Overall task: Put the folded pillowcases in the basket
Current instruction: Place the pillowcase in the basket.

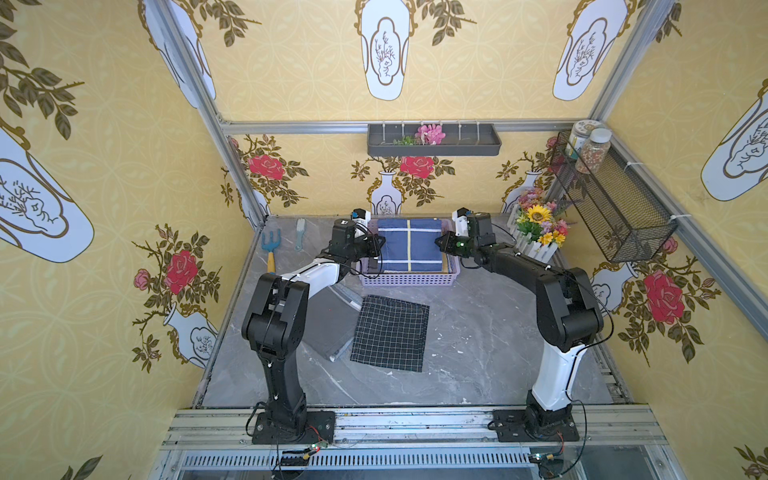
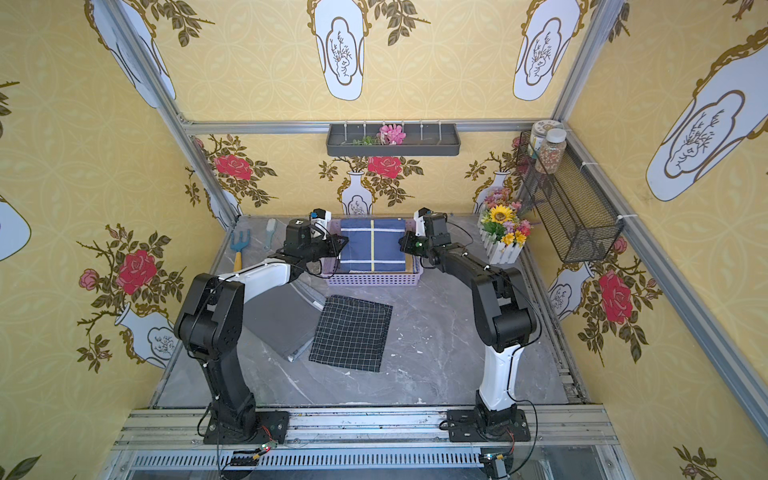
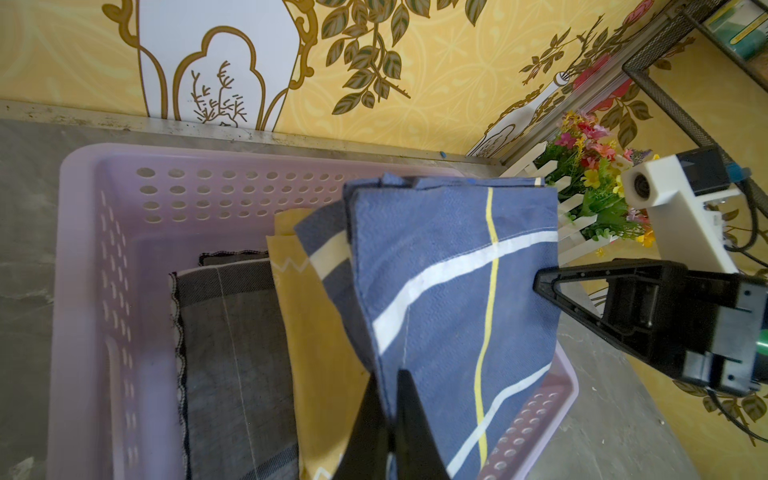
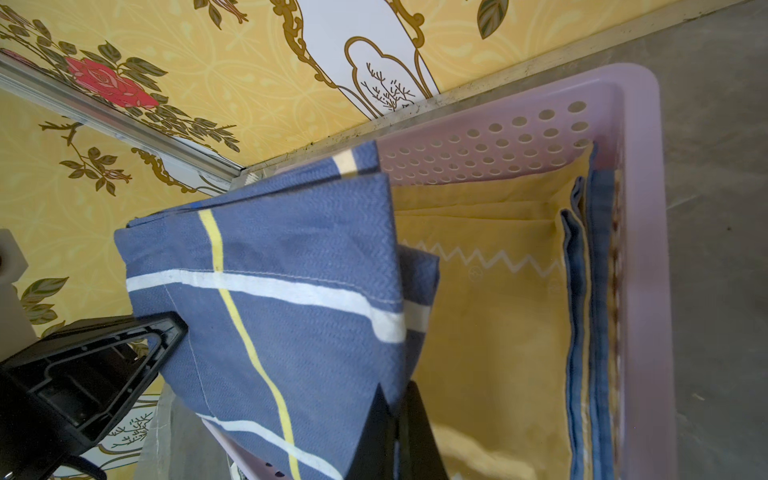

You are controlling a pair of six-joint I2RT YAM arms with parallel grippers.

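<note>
Your left gripper (image 3: 388, 378) and right gripper (image 4: 395, 390) clamp opposite edges of the seemingly limp, lightweight, blue striped folded pillowcase (image 3: 457, 270) over the lilac plastic basket (image 3: 79, 291).

In both top views the pillowcase (image 1: 409, 245) covers most of the basket (image 1: 409, 279); its floor and the cloths (image 3: 232, 332) beneath are largely hidden there. The left gripper (image 1: 377, 242), at 9 o'clock of the pillowcase, and the right gripper (image 1: 438, 243), at 3 o'clock, have fingertips masked by fabric. The left arm (image 1: 307, 276) conceals part of the grey cloth (image 1: 328, 320) at 7 o'clock of the basket. In the left wrist view the frame edge cuts off the fingers (image 3: 415, 436). The jar (image 1: 594, 153) contents are too small to identify, possibly grains.
</note>
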